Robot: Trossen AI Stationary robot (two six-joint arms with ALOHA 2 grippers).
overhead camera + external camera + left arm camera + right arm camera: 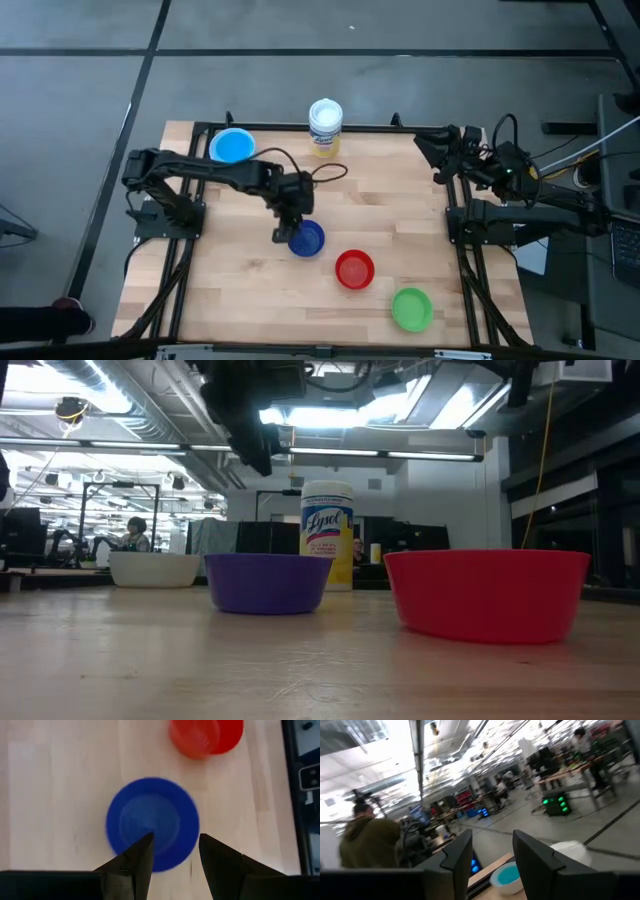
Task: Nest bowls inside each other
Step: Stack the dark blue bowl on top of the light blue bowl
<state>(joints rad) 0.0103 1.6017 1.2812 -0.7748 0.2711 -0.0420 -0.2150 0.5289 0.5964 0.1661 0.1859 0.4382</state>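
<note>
green bowl (411,308) near edge | red bowl (354,269) mid tabletop (240,280) | left gripper (285,232) over blue bowl (307,239), fingers (137,857) apart, empty | Lysol tub (325,126), teal-in-white bowl (232,146) far edge | right gripper (492,851) raised aside, fingers apart

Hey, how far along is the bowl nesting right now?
Done: the small teal plastic bowl appears to sit inside the white one at the back-left corner. In hand: the left gripper hovers open over the round dark blue plastic bowl. Left: blue, red plastic bowl and green plastic bowl still sit apart.
</note>
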